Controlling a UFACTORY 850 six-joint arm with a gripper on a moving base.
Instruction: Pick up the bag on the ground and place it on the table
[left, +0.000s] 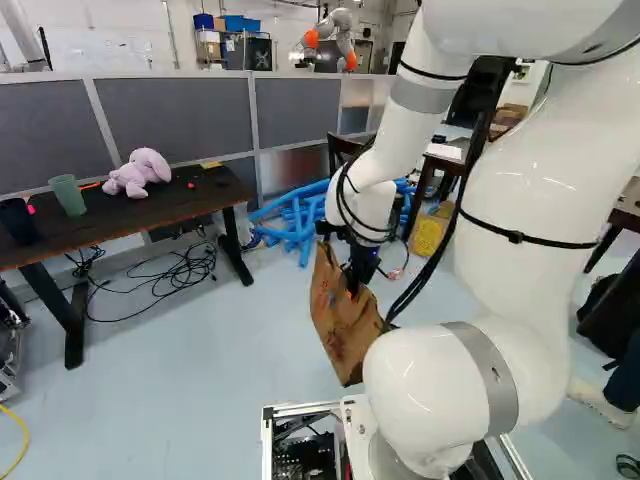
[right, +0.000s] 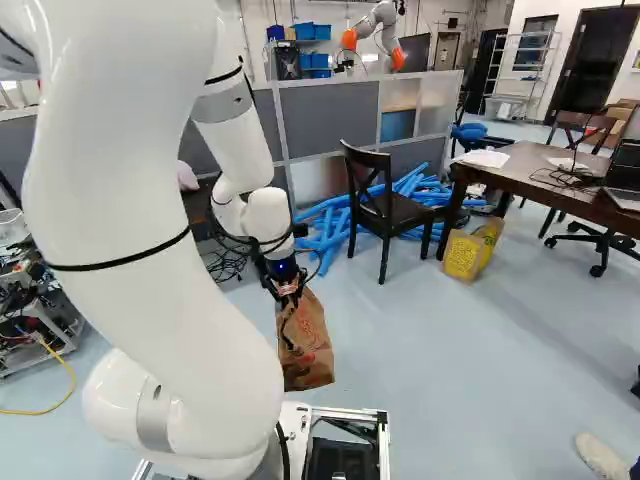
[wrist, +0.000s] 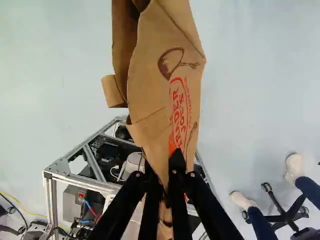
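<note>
One expanse of pale blue floor (right: 450, 400) spreads ahead of us. Our white arm (left: 530, 200) reaches over it, bent, with its wrist low. Two dark desks stand beyond: the left-hand desk (left: 130, 218), seen in the left base view, and the right-hand desk (right: 520, 172), seen in the right base view. We cannot tell which one is meant.

A brown paper bag (left: 340, 325) hangs at a slant under the wrist, apparently clear of the floor, on neither desk. Our jaws are closed nearly together, its paper pinched between them.

We judge the pick-up done and the placing all to do: carry the bag across, bring it over a desktop, lower it and let go. On the left-hand desk, a pink stuffed toy (left: 140, 172) and a smaller green cup (left: 68, 195) take up some room.
</note>
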